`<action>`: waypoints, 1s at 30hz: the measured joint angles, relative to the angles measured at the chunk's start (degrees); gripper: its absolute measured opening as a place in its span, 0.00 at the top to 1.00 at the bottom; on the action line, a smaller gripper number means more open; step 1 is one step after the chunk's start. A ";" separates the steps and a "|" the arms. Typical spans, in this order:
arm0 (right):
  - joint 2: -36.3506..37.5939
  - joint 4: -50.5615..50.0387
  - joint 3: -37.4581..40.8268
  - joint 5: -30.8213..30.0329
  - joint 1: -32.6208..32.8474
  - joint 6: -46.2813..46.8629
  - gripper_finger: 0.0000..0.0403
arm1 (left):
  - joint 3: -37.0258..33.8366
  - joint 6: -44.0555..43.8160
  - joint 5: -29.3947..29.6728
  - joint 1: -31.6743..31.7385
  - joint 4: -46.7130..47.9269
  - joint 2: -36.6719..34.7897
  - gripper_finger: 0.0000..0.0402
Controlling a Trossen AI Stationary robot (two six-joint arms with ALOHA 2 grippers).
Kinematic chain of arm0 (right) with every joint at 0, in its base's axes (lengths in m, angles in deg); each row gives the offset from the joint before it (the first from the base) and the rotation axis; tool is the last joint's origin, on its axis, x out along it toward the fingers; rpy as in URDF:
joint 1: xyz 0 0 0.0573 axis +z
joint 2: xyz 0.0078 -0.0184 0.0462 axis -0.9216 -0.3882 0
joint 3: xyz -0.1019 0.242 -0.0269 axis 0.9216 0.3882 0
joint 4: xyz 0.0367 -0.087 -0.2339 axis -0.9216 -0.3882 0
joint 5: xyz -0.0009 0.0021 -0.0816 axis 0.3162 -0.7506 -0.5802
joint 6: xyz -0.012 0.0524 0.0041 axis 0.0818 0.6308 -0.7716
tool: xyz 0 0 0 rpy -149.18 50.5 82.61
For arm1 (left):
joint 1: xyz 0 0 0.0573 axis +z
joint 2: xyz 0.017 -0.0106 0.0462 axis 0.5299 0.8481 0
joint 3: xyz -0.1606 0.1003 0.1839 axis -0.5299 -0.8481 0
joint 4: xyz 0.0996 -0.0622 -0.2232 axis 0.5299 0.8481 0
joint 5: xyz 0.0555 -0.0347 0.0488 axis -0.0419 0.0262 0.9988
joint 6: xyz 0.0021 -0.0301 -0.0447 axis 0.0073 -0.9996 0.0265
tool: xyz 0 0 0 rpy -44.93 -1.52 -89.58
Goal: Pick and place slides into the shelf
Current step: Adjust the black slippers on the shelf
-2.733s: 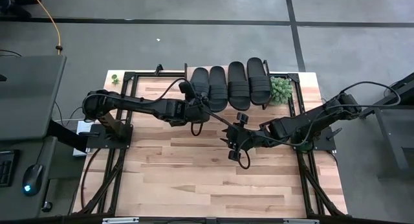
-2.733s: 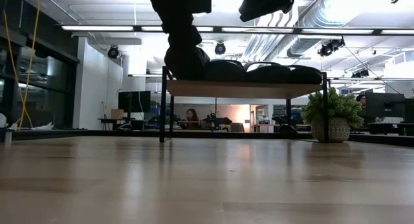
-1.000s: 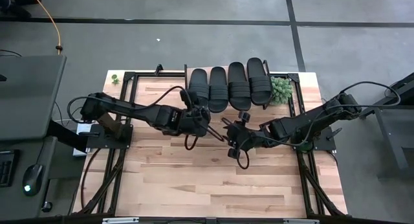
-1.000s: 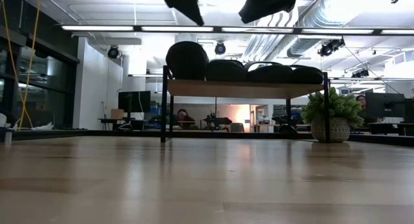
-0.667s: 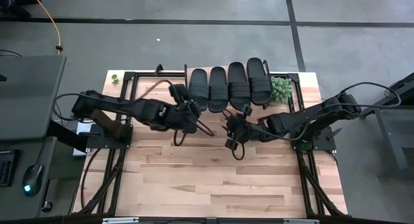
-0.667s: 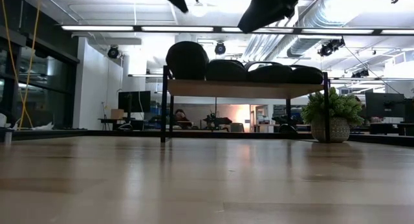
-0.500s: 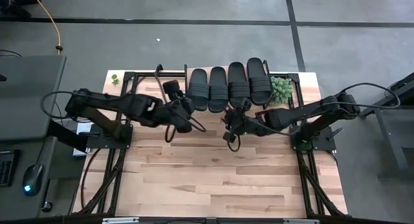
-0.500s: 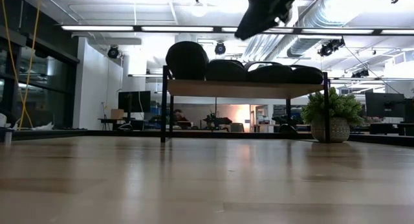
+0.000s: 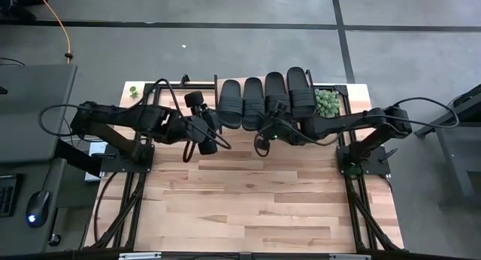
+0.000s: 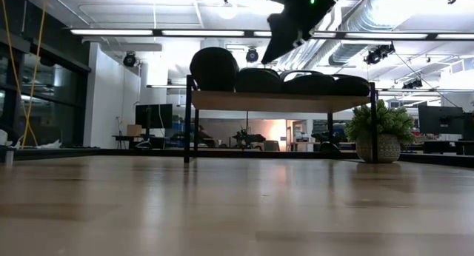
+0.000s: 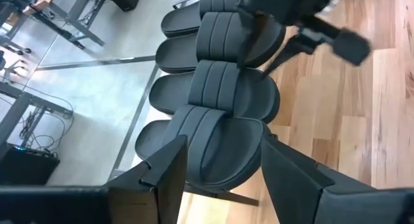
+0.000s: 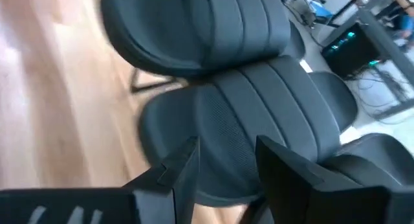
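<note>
Several black slides lie side by side, soles down, on the shelf at the table's far middle; in the low view their rounded near ends show along its wooden top. My left gripper hovers open just left of the shelf's near left corner, with the leftmost slide beyond its fingers. My right gripper hangs open above the near ends of the middle slides, clear of them in the low view. Nothing is between either pair of fingers.
A small potted plant stands right of the shelf at the far right. A small green item sits at the far left corner. Bare wooden tabletop stretches from the shelf to the near edge.
My left gripper has drawn back from the shelf toward the table's left edge and risen out of the low view. My right gripper has swung toward the far edge, arriving over the near ends of the middle slides. The slides have stayed still on the shelf.
</note>
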 joint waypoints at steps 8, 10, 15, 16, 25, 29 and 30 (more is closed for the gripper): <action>-3.19 3.63 0.00 -4.22 -3.43 -4.11 0.65 | -0.02 0.16 -0.16 0.00 0.01 0.14 0.56; -3.61 4.58 0.00 -5.53 -3.96 -4.72 0.65 | -0.02 0.17 -0.27 0.00 0.02 0.14 0.56; -3.91 6.38 0.00 -6.30 -4.90 -7.41 0.65 | -0.04 -0.02 -1.76 0.02 0.01 0.14 0.56; -3.91 6.70 0.00 -6.61 -5.02 -7.99 0.65 | -0.04 -0.02 -1.78 0.02 0.03 0.14 0.56; -3.91 6.98 0.02 -11.26 -5.37 -9.90 0.65 | -0.04 -0.17 -2.61 0.02 0.05 0.14 0.56; -3.91 6.99 0.02 -13.60 -5.41 -11.50 0.65 | -0.04 -0.66 -3.03 0.02 0.24 0.14 0.56; -3.91 6.93 0.02 -13.56 -5.41 -11.77 0.65 | -0.07 -0.68 -3.03 0.02 0.47 0.14 0.56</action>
